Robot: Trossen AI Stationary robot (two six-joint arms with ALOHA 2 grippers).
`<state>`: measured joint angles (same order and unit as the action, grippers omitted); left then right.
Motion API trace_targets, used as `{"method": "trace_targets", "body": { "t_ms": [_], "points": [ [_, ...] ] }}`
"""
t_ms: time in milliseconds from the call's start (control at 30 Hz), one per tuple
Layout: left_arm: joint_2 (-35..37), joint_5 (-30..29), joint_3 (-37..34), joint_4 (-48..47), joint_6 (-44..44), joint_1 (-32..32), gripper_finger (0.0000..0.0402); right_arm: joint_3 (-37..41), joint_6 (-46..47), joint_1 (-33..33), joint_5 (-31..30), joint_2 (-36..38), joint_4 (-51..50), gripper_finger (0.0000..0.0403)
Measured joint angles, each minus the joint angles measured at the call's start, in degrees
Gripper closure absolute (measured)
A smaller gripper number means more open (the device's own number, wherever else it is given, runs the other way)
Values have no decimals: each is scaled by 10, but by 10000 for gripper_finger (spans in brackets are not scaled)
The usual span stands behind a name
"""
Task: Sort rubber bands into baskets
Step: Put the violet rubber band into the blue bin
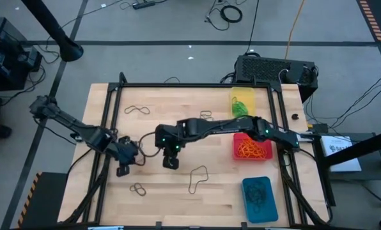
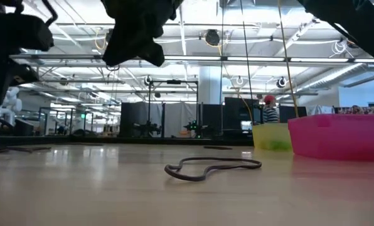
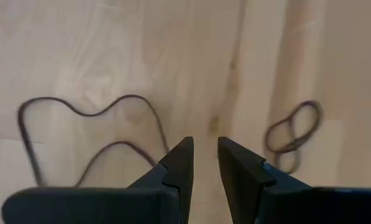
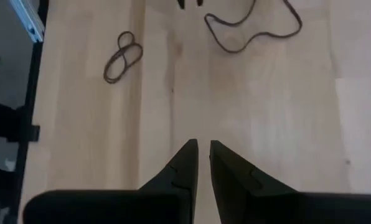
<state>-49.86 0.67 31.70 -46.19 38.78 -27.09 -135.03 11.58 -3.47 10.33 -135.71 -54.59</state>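
Dark rubber bands lie flat on the wooden table: a large wavy loop (image 1: 198, 179), a small twisted loop (image 1: 138, 189), and two more at the far side (image 1: 137, 110) (image 1: 206, 116). The large loop also shows in the low view (image 2: 212, 168). My left gripper (image 1: 123, 165) hovers left of centre, part open and empty, with the large loop (image 3: 92, 134) and the small loop (image 3: 294, 127) ahead of it. My right gripper (image 1: 171, 160) reaches to mid-table, shut and empty (image 4: 203, 146), above bare wood, the two loops (image 4: 122, 56) (image 4: 254, 28) ahead of it. At the right stand the yellow basket (image 1: 243, 102) with green bands, the red basket (image 1: 251, 147) with orange bands and the blue basket (image 1: 259, 198) with dark bands.
A black metal frame (image 1: 178, 85) runs round the table top. A black box (image 1: 273, 69) stands beyond the far right corner. Cables lie on the floor beyond the table. The two arms are close together at mid-table. Bare wood (image 1: 178, 204) lies along the near edge.
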Motion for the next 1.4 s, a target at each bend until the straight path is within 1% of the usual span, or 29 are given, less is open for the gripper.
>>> {"method": "trace_targets", "body": {
  "t_ms": [167, 367, 567, 833, 900, 1033, 1200, 1333, 1400],
  "points": [
    [-62, -32, 0, 3, -36, -8, 323, 1, 39, -16, -2, 1, 15, 367],
    [-142, -58, 0, 15, -68, -10, 323, 1, 42, -27, -1, 0, 5, 367],
    [-198, -40, 0, 39, -62, -9, 323, 1, 21, -34, -1, -1, -20, 367],
    [-266, -39, 3, 68, -46, -7, 323, 1, 5, -34, 0, -1, -27, 367],
    [-278, -37, 4, 69, -32, -7, 331, 1, 0, -34, 3, -1, -37, 367],
    [-276, -33, 7, 69, 14, -7, 388, 1, -7, -37, 4, -1, -61, 367],
    [-245, -49, 26, 65, 41, -7, 397, 1, -21, -42, 3, -1, -92, 367],
    [-204, -54, 51, 89, 41, -12, 399, 1, -31, -49, 1, 3, -101, 379],
    [-180, -54, 65, 127, 35, -16, 399, 1, -33, -55, -14, 10, -99, 390]
  ]
}}
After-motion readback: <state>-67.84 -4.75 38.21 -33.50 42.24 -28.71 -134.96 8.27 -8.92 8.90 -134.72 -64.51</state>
